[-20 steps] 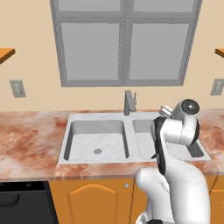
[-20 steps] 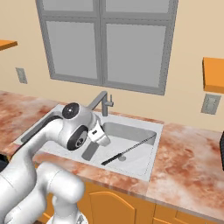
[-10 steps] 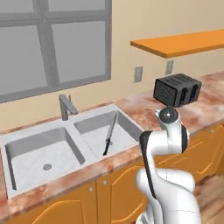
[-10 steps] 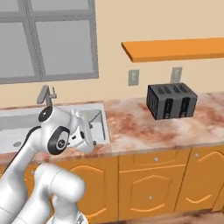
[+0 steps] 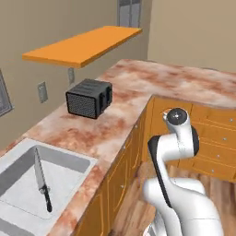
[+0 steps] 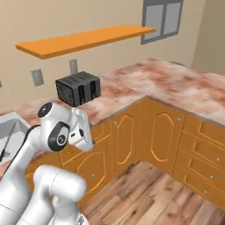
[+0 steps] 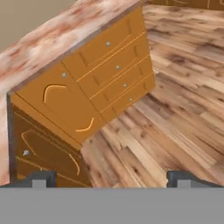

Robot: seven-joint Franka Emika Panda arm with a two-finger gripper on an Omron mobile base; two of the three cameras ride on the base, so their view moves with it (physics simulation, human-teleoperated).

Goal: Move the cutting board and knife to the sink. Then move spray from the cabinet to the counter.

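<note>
The knife (image 5: 42, 181) leans in the sink (image 5: 69, 164), dark handle toward the near rim, at the lower left of the left base view. A corner of the sink (image 6: 9, 125) also shows at the left edge of the right base view. The pinkish marbled counter (image 5: 120, 109) runs from the sink around a corner. My gripper (image 7: 111, 178) is open and holds nothing, its fingertips (image 7: 40, 178) wide apart, and it faces the orange drawers (image 7: 111, 65) and the wood floor. The hand (image 6: 82, 132) hangs folded close in front of the counter. Cutting board, spray and cabinet are out of view.
A black toaster (image 5: 88, 97) stands on the counter right of the sink, under an orange wall shelf (image 5: 83, 44). Orange drawer units (image 6: 163, 133) line the corner below the worktop. Wood floor (image 6: 149, 193) lies open in front of them. A window (image 6: 161, 18) sits on the far wall.
The whole picture has swung to the right as the base turned. The sink with the knife slid to the left edge; the toaster, shelf and corner counter came into view. The gripper stays open.
</note>
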